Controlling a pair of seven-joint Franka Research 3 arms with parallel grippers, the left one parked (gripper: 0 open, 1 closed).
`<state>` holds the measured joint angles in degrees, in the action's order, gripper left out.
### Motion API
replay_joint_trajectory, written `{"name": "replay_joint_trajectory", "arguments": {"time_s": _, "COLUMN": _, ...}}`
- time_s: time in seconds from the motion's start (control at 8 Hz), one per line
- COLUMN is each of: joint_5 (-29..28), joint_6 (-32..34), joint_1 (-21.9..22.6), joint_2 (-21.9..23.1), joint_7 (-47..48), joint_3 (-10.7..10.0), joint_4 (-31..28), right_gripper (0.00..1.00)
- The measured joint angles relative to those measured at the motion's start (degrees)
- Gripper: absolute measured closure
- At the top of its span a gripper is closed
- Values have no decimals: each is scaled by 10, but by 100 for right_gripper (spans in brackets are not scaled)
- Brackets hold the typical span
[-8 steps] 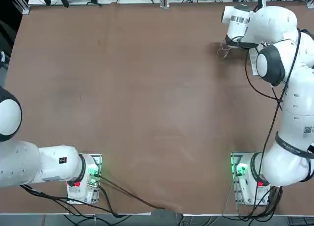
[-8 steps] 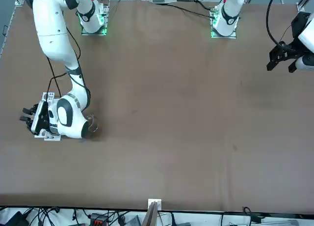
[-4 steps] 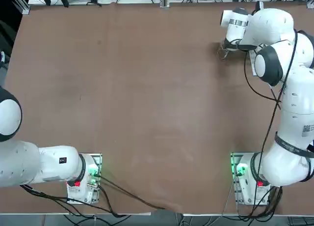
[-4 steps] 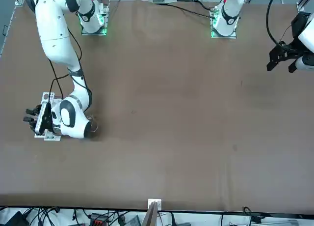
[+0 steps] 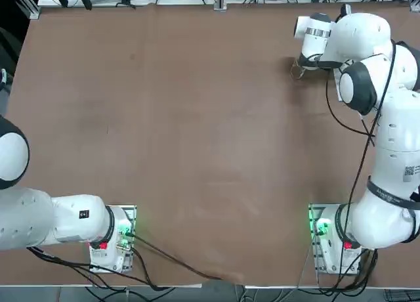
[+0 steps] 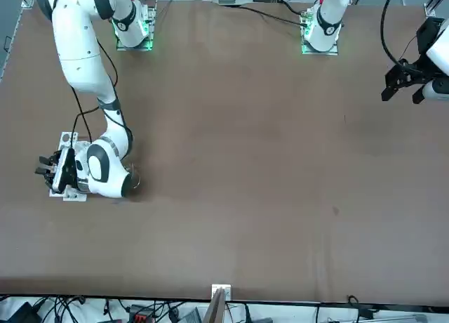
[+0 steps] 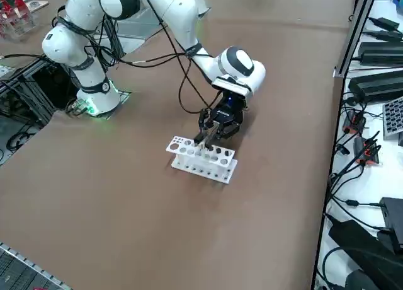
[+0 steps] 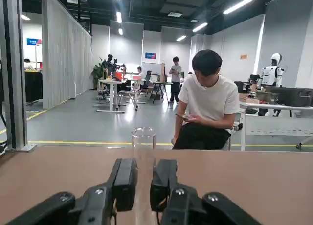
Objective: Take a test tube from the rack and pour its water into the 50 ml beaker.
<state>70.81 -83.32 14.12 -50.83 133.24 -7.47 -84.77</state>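
The right gripper (image 7: 208,133) is reaching level over the white rack (image 7: 202,159) near the far right corner of the table (image 5: 197,118). In the wrist view its two black fingers (image 8: 124,183) are standing close together with a clear glass test tube (image 8: 143,151) rising upright between them, so the fingers are clamping on the tube, pinching it a little below its open round rim. The gap left between the pads is only as wide as the tube itself. The tube's lower part is hiding behind the fingers, and whether any water is sitting in it cannot be told.

From the right side view the gripper is held level over the row of round holes on the side of the rack nearer the arm, with its tips right at the top of the block; the rack is lying flat on the table.

In the front view a faint glass beaker (image 6: 133,177) is standing on the table just beside the arm's wrist, on the side away from the rack (image 6: 68,189). In the top view the same beaker (image 5: 298,70) is showing beside the wrist, mostly as a thin rim outline.

Beyond the table, a person (image 8: 208,107) is sitting in the room behind.
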Motion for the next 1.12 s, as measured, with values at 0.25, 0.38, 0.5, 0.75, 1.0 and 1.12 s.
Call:
{"name": "replay_joint_trajectory", "arguments": {"time_s": 0.25, "joint_5": 0, "joint_6": -2, "joint_1": 0, "joint_2": -8, "joint_7": 1, "joint_3": 0, "joint_4": 1, "right_gripper": 78}}
{"name": "replay_joint_trajectory", "arguments": {"time_s": 0.38, "joint_5": 0, "joint_6": -3, "joint_1": 0, "joint_2": -10, "joint_7": 2, "joint_3": 0, "joint_4": 2, "right_gripper": 78}}
{"name": "replay_joint_trajectory", "arguments": {"time_s": 0.5, "joint_5": 0, "joint_6": -3, "joint_1": 0, "joint_2": -11, "joint_7": 2, "joint_3": 0, "joint_4": 2, "right_gripper": 78}}
{"name": "replay_joint_trajectory", "arguments": {"time_s": 0.75, "joint_5": -4, "joint_6": -2, "joint_1": -1, "joint_2": -11, "joint_7": 2, "joint_3": 0, "joint_4": 1, "right_gripper": 74}}
{"name": "replay_joint_trajectory", "arguments": {"time_s": 1.0, "joint_5": -13, "joint_6": -2, "joint_1": -1, "joint_2": -12, "joint_7": 1, "joint_3": 0, "joint_4": 1, "right_gripper": 54}}
{"name": "replay_joint_trajectory", "arguments": {"time_s": 1.12, "joint_5": -18, "joint_6": -1, "joint_1": -1, "joint_2": -12, "joint_7": 0, "joint_3": 0, "joint_4": 1, "right_gripper": 50}}
